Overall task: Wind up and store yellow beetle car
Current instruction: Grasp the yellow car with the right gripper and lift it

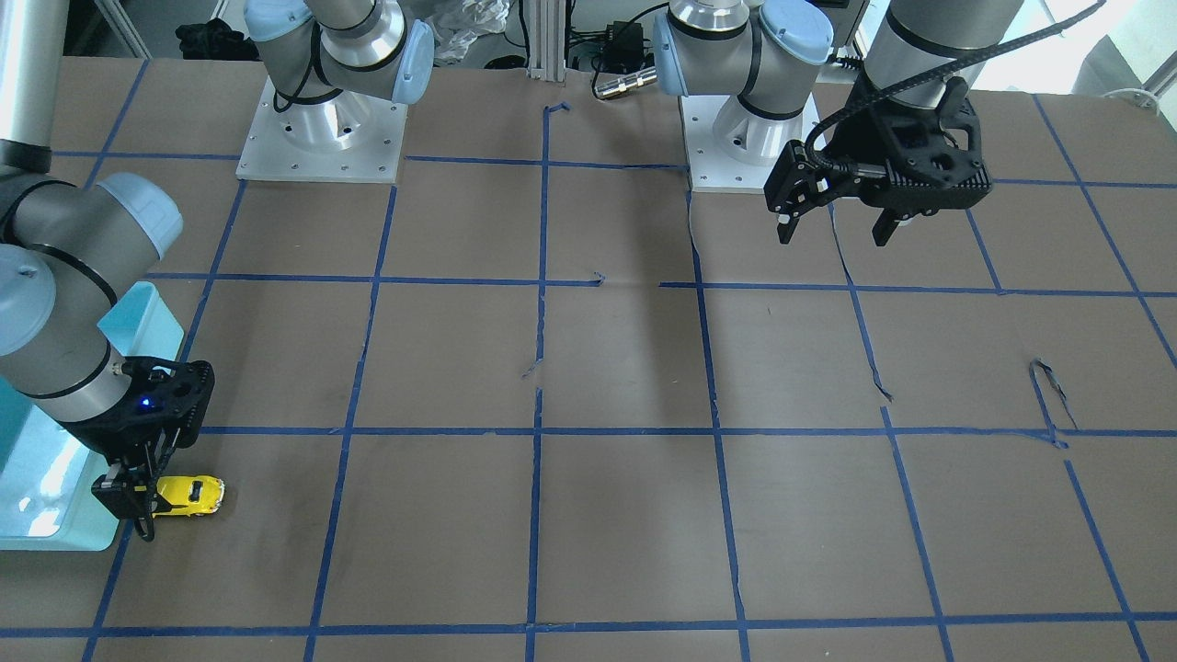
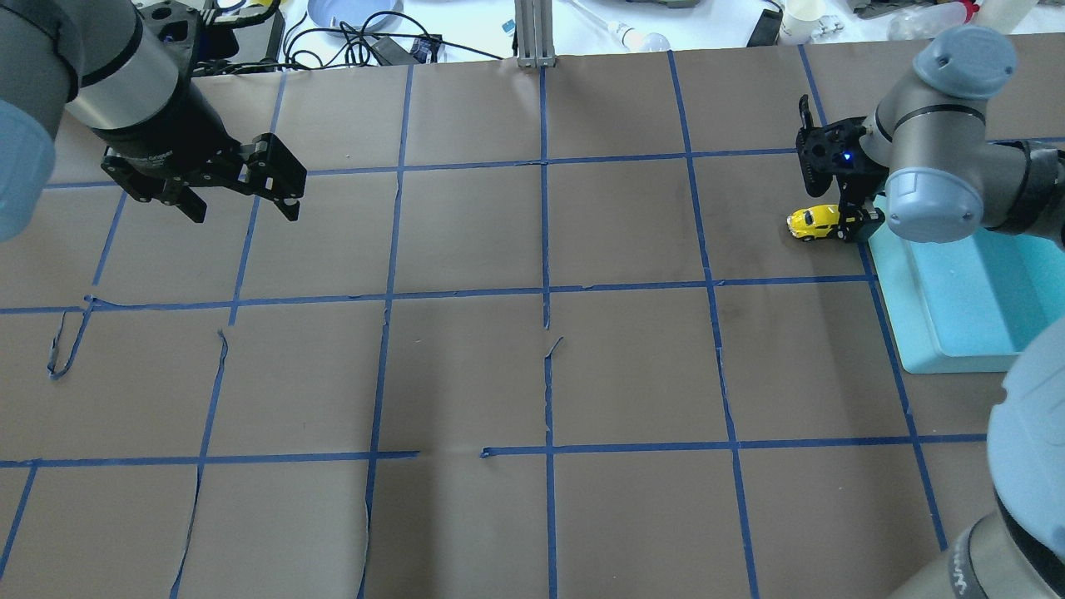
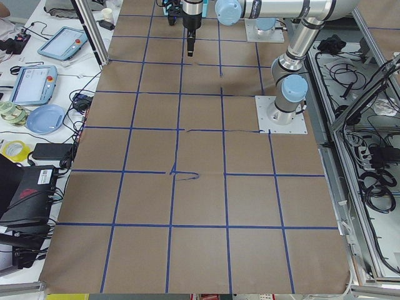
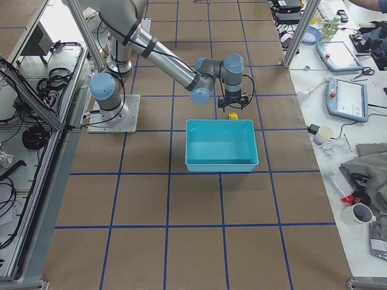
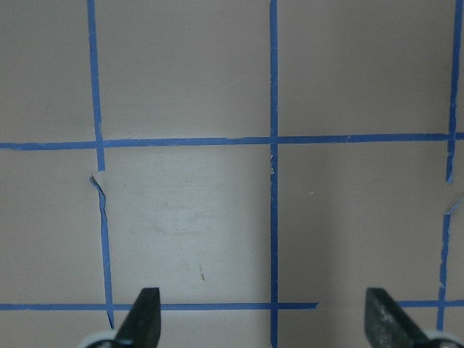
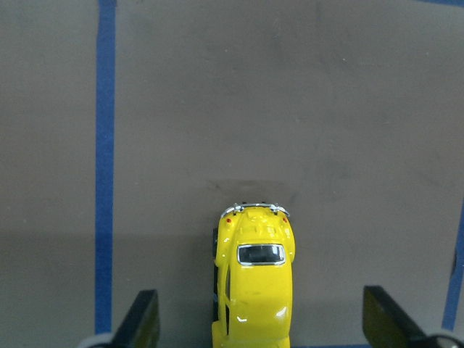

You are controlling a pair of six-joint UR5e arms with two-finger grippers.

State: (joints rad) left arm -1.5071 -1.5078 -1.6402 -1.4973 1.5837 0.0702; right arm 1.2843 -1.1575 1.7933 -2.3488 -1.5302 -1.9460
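The yellow beetle car [image 6: 254, 290] stands on the brown paper table, beside the far end of the teal bin. It also shows in the front view [image 1: 188, 495] and the overhead view [image 2: 814, 222]. My right gripper [image 6: 264, 326] is low over the car and open, with a finger well clear on each side and neither touching it. The same gripper shows in the overhead view [image 2: 853, 220]. My left gripper [image 2: 243, 208] is open and empty. It hangs above the table on the other side [image 1: 835, 230], and its wrist view [image 5: 264, 326] shows only bare paper.
A teal bin [image 2: 957, 358] sits at the table's right end, right beside the car, and it also shows in the right exterior view [image 4: 221, 166]. Blue tape lines grid the brown paper. Both arm bases [image 1: 322, 138] stand at the robot's edge.
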